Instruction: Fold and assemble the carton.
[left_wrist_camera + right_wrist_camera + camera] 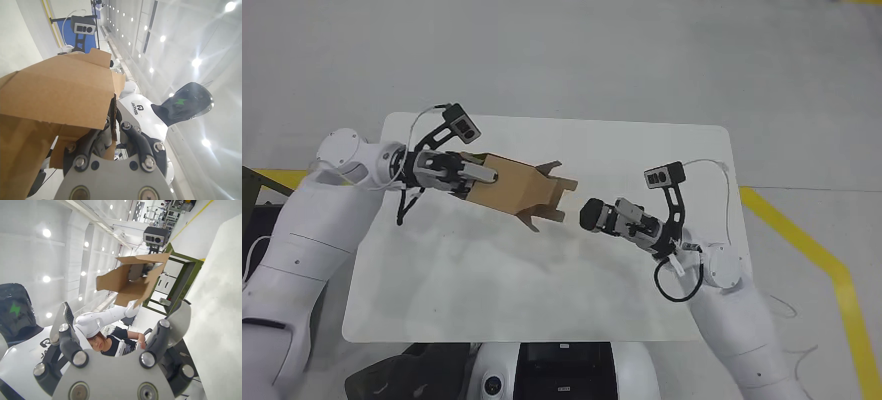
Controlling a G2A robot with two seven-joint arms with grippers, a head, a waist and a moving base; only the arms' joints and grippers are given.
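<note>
**Left gripper clamped on the carton, right gripper open and empty**

Your left gripper is closed on one wall of the carton at its left end. In the left wrist view the cardboard edge sits pinched between the fingers. The carton is held up off the table, not resting on it (as far as the top view shows).

The carton's long axis runs from your left gripper across toward your right one, slanting a little toward the robot. The far end is open, with the flaps splayed outward and none folded in yet. In the right wrist view you look straight into that open mouth.

Your right gripper sits just off those flaps, apart from them, with its jaws spread wide and nothing between them. It points along the carton's axis at the open end.

My read is that the body is squared up and the end flaps come next. The right arm is the free one and the nearer to the flaps, so the push comes from there. The flaps lie to the right gripper's front, toward the left arm. The risk is that a push along the axis could slide the carton in the left grip.
</note>
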